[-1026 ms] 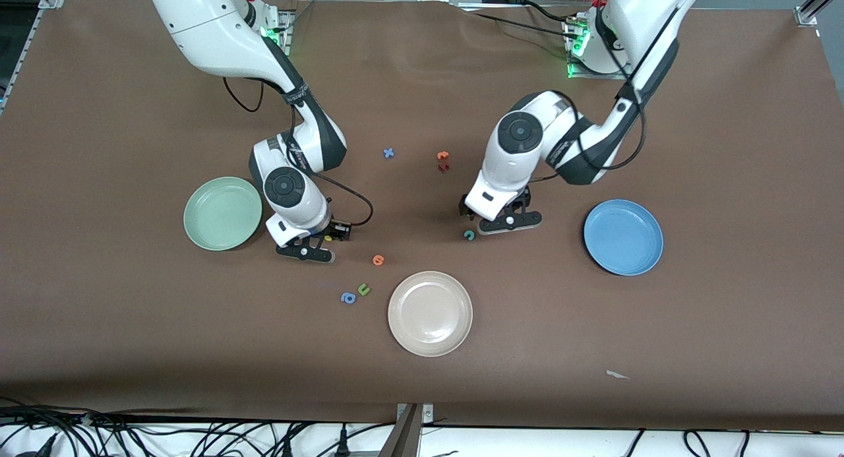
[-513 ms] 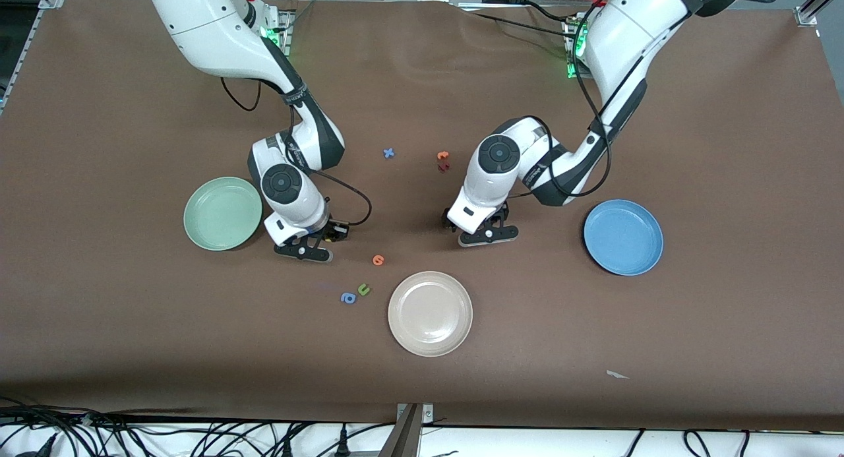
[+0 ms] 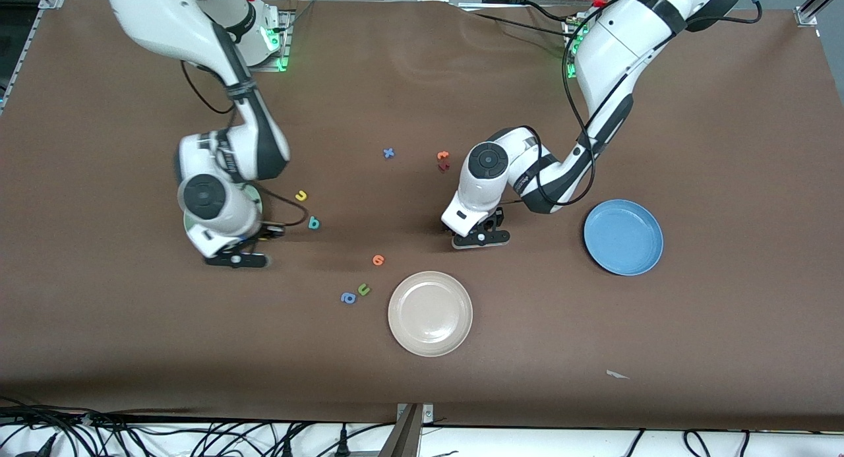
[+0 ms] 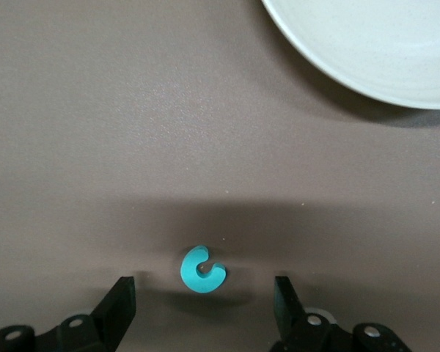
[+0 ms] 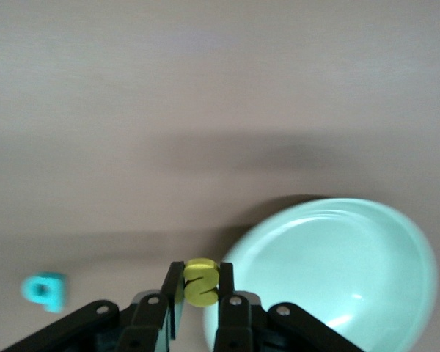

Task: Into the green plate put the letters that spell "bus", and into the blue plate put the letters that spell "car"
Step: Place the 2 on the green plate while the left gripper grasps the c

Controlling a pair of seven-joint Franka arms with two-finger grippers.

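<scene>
My right gripper (image 5: 202, 293) is shut on the yellow "s" (image 5: 202, 282) and holds it in the air at the rim of the green plate (image 5: 337, 271). In the front view this gripper (image 3: 267, 234) and its wrist cover most of that plate. The yellow "u" (image 3: 301, 195) and the teal "b" (image 3: 314, 223) lie on the table beside it. My left gripper (image 4: 204, 304) stands open low over the table, with the teal "c" (image 4: 202, 269) lying between its fingers and touching neither. The blue plate (image 3: 623, 237) sits toward the left arm's end.
A beige plate (image 3: 430, 313) lies nearer the front camera than the left gripper (image 3: 471, 229). An orange letter (image 3: 378, 260), a green "u" (image 3: 363, 289) and a blue "a" (image 3: 348, 298) lie beside it. A blue "x" (image 3: 389, 153) and orange and red letters (image 3: 443, 160) lie nearer the bases.
The right arm shut on the yellow "s" and carried it toward the green plate, uncovering the "u" and "b". The left gripper moved over the teal "c", its fingers narrowing slightly.
</scene>
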